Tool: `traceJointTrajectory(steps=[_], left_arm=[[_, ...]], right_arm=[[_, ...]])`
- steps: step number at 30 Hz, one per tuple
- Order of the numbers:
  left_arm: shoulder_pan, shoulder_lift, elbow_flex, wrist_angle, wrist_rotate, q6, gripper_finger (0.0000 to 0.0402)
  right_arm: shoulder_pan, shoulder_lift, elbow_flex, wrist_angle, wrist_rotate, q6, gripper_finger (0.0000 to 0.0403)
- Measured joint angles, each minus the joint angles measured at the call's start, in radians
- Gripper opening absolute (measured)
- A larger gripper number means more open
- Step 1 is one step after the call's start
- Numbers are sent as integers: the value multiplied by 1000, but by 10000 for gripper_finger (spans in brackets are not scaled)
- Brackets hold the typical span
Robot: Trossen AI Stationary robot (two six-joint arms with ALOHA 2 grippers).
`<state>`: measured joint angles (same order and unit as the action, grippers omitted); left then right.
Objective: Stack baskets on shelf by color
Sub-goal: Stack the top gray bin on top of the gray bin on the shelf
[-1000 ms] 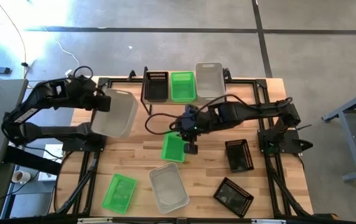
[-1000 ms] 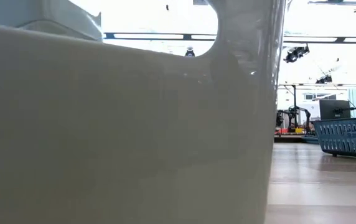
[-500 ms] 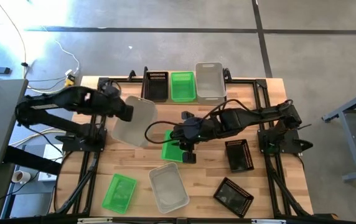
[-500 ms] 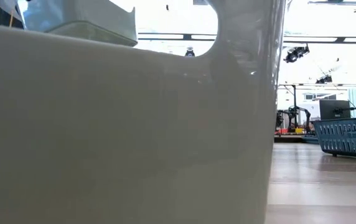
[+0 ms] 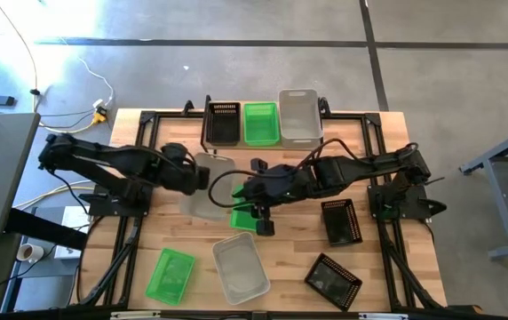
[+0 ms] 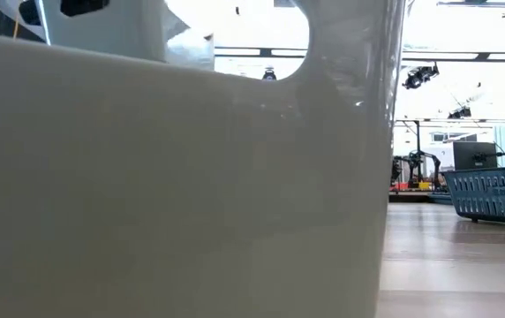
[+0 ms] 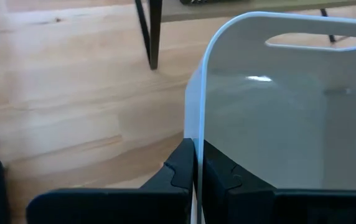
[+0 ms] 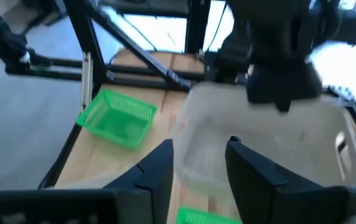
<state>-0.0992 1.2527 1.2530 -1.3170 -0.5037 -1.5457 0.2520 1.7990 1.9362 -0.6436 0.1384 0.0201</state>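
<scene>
A clear basket [image 5: 208, 185] hung pinched by its rim in the left gripper [image 7: 195, 163] over mid-table, in front of the shelf [image 5: 263, 140], while the right gripper [image 5: 263, 210], fingers parted, hovered empty above a green basket [image 5: 241, 216] just beside.

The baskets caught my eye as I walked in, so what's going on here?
The robot is sorting baskets by color onto the shelf, which already holds a black basket, a green one and a clear one. The left hand is clamped on the rim of a clear basket, holding it over the table's middle. The right hand is open over a green basket on the table. Others lie at the front.
</scene>
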Motion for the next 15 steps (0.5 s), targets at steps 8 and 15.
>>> traceJointTrajectory(steps=[8,15], left_arm=[[-14,89,0,12,14,-139,0],[-14,128,0,84,28,-164,0]], right_arm=[[10,58,0,34,-42,-104,155],[28,121,0,27,-46,-158,151]])
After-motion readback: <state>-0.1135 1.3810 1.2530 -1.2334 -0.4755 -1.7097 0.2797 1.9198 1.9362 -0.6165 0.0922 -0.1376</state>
